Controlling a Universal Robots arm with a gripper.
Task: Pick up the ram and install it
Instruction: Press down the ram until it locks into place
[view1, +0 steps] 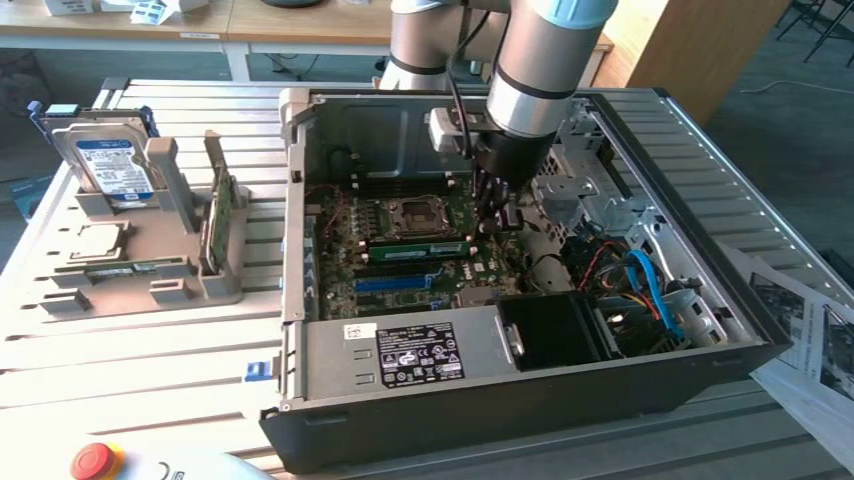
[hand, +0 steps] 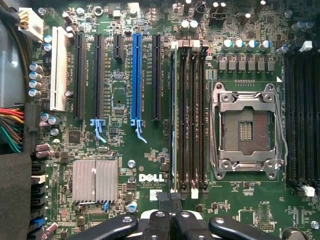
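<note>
The open computer case (view1: 534, 410) lies on its side on a slatted metal table (view1: 134, 350), and the robot arm (view1: 534, 60) reaches down into it from above. Beside the case, at the exterior view's left, a grey holder (view1: 174, 280) carries a hard drive (view1: 107, 160).

Inside the case the green motherboard (hand: 125, 165) faces up, with the empty processor socket (hand: 247, 130) and a row of black memory slots (hand: 192, 120) next to it.

The ram (view1: 418, 250) is already on the board: it stands on its edge in the memory slot farthest from the socket, on the side of the blue expansion slot (hand: 136, 75). In the wrist view it is seen from above as a thin line (hand: 173, 120). Its long axis follows the slot, parallel to the other memory slots and to the blue slot.

The gripper (hand: 168, 199) is clenched, jaws together, with nothing visibly between them. It hangs over one end of the ram, in line with its long axis, so the stick runs straight away from the fingertips. In the exterior view this is the ram's right end, under the gripper (view1: 497, 215). I judge it may press on this end, but contact I cannot confirm.
</note>
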